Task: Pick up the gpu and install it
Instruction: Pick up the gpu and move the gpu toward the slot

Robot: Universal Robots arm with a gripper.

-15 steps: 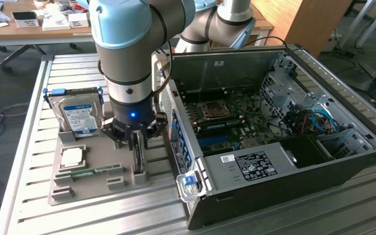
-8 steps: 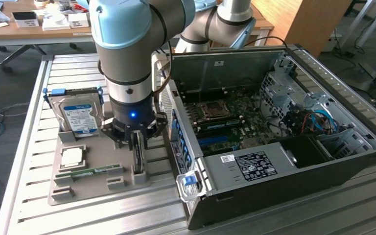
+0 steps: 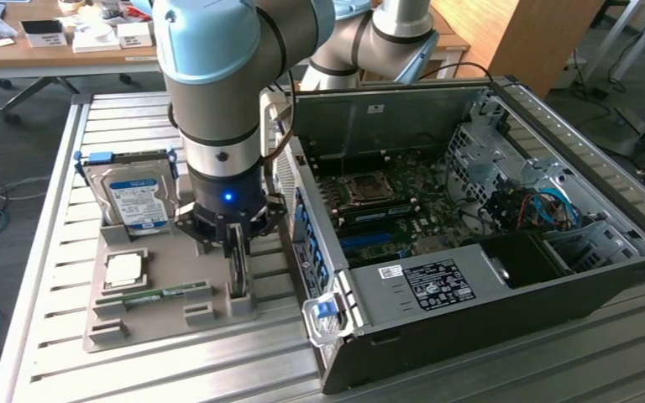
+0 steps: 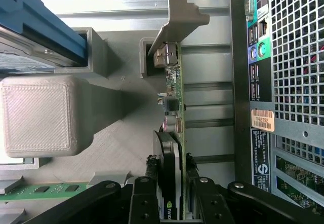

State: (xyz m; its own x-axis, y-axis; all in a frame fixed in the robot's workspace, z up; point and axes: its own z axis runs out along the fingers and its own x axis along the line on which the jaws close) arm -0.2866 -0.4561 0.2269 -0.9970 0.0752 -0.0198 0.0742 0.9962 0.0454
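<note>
My gripper (image 4: 170, 164) straddles the gpu (image 4: 173, 107), which stands on edge in the grey tray (image 4: 121, 138), with a finger pressed to each face. Its silver bracket (image 4: 178, 24) is at the end far from me. The computer case (image 4: 298, 57) stands just beside the card. The hard drive (image 4: 35, 36) and RAM stick (image 4: 40, 189) lie on its other side.
</note>
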